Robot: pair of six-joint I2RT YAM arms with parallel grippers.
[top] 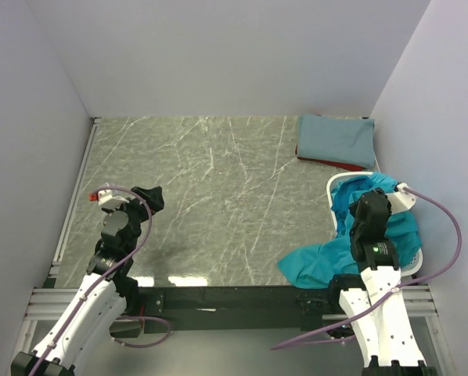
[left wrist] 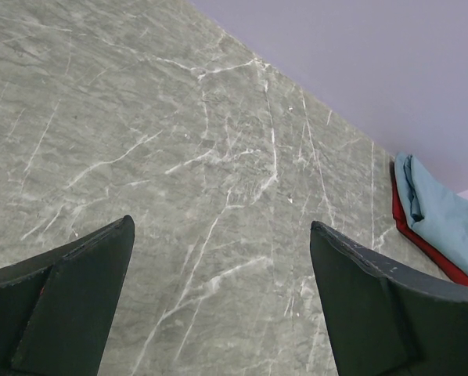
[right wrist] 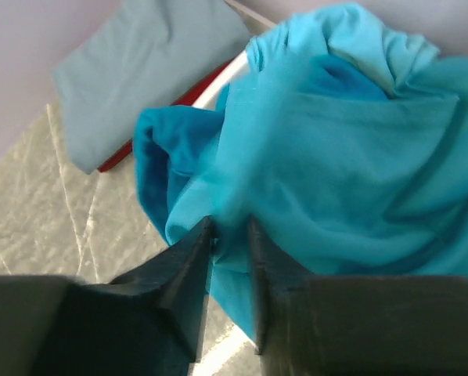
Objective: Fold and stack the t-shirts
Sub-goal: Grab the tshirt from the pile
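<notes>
Since the right tool (right wrist: pixel 230 223) shows only a narrow gap at a fold of the teal t-shirt (right wrist: pixel 336 157), pinched or not I cannot tell, it wants a firm single-layer hold to draw the shirt from the basket (top: pixel 334 180) onto the worktop (top: pixel 218 196); the left tool (left wrist: pixel 222 227) hangs wide apart.

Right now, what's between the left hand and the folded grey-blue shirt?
Only bare marble tabletop lies between the left hand and the folded grey-blue shirt. Top view and left wrist view both show it.
</notes>
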